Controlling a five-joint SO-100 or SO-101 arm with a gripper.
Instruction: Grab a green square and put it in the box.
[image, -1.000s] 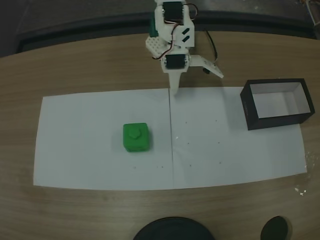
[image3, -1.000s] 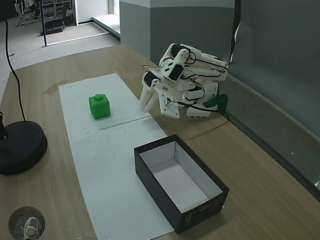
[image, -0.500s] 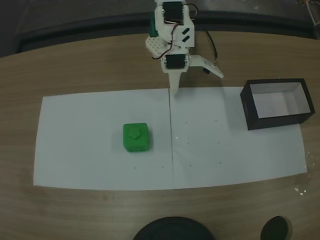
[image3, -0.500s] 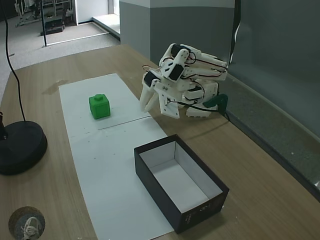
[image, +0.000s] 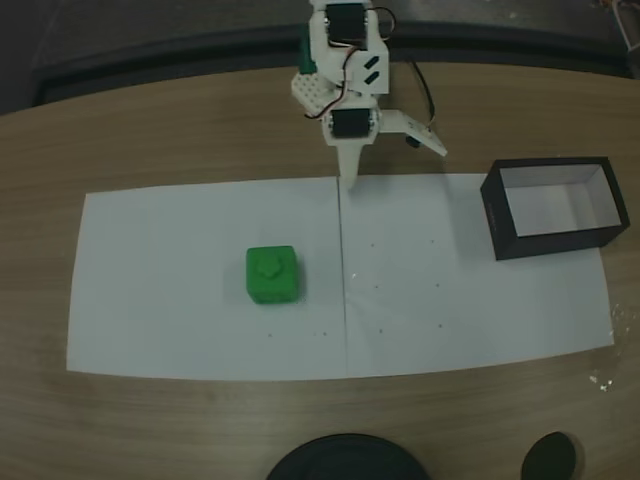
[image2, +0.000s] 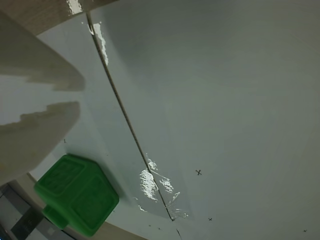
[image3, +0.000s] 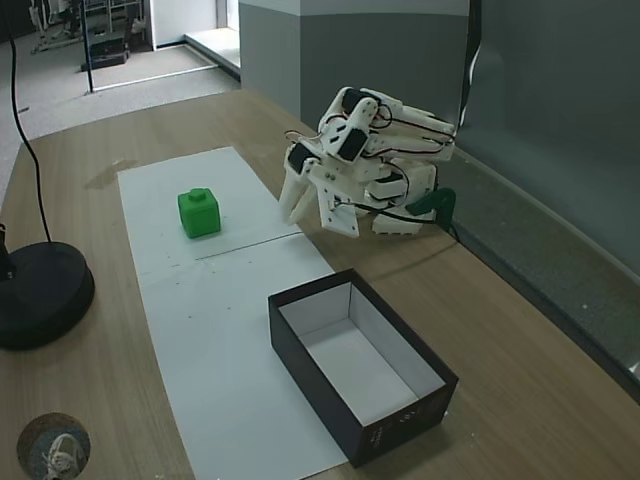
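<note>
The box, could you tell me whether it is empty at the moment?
Empty: the box shows only its bare white inside, and the green square sits apart on the paper.

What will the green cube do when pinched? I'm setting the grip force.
The green square looks like rigid plastic, so it probably won't deform. Its flat sides suggest it will slide on the paper, not roll. The knob on top could make a top-down pinch slip.

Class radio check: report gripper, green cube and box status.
Gripper empty, near base. Small green plastic cube on white paper, untouched. Black-walled box empty. Path clear.

A wooden table (image3: 520, 330) stands against a grey wall (image3: 560, 110), grey floor (image3: 90, 85) beyond.
</note>
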